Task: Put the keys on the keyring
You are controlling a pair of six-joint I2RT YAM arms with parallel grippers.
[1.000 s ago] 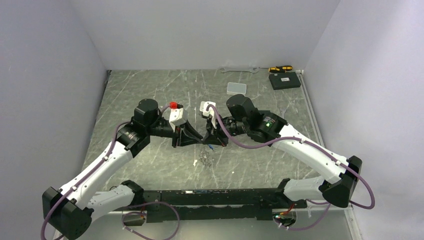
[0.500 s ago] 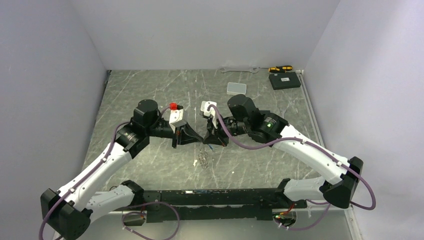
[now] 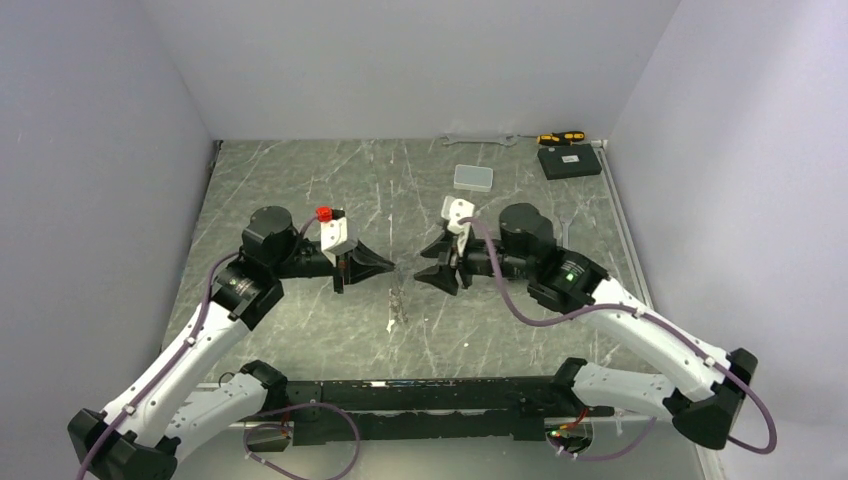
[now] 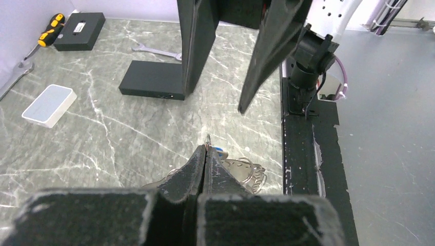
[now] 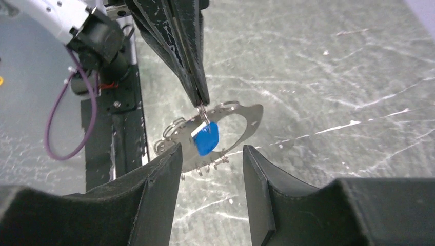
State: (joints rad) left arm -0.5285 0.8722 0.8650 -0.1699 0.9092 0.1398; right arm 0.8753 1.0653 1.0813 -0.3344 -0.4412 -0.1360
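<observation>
**Inspector:** State of the fingers?

**Assistant:** The left fingers (image 4: 195,171) are pressed closed on the thin metal top of the blue key (image 5: 208,138), which hangs below their tips. The right fingers (image 5: 154,189) stand apart with nothing between them, facing the left pair with the key just beyond their tips.

**Inspector:** And the keyring?

**Assistant:** The keyring (image 5: 251,115) appears to hang in the air with the key, over mid-desk, clear of the black rail (image 4: 302,154). The key is attached to it, and both hang from the left fingers. A small pale piece (image 3: 389,326) lies just near of the ring and may be the plain key, but it is too small to confirm.

**Inspector:** Handling?

**Assistant:** In my judgement all of it is light, thin and slippery. The flat band looks stiff and is the better hold. The beaded chain would sag and slide. The key will swing, and its flat plastic head is the surest place to grip.

**Inspector:** Obstructions?

**Assistant:** The clear box (image 3: 473,177), wrench (image 3: 480,140), screwdriver (image 3: 560,137) and black box (image 3: 568,160) sit far right, well apart from the work. The only crowding is the two sets of fingers close together.
</observation>
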